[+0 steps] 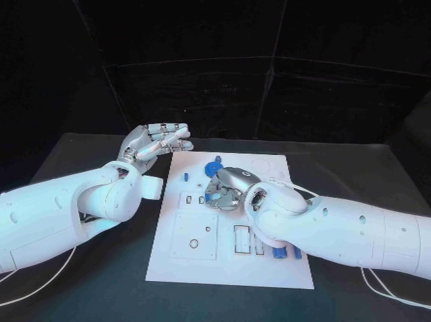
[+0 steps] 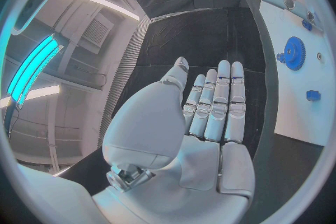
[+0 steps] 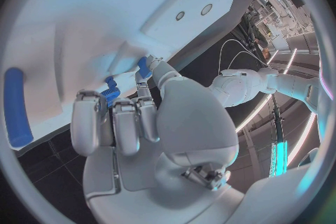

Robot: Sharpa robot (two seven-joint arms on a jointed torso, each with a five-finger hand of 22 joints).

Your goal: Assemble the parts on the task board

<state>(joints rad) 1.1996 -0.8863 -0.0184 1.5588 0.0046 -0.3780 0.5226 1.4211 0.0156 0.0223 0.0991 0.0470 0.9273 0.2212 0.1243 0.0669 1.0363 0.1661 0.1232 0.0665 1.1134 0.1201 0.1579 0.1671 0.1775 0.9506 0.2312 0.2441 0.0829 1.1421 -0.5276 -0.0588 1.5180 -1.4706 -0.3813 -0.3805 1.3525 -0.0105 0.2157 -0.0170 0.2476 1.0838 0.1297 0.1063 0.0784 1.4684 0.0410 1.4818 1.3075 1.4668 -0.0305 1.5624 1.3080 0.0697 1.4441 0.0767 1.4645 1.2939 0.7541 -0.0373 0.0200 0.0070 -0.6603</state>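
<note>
Dim bluish light; wrist views curve, perhaps slightly blurred.

No text, label or number seems readable on the task board (image 1: 230,268) or elsewhere.

Two glossy white arms with smooth rounded shells and bulbous wrist joints end in silver, segmented metal hands: the left hand (image 1: 154,143) and the right hand (image 1: 229,187). Thin white cables trail from beneath both forearms, and small round fasteners dot the casings.
</note>
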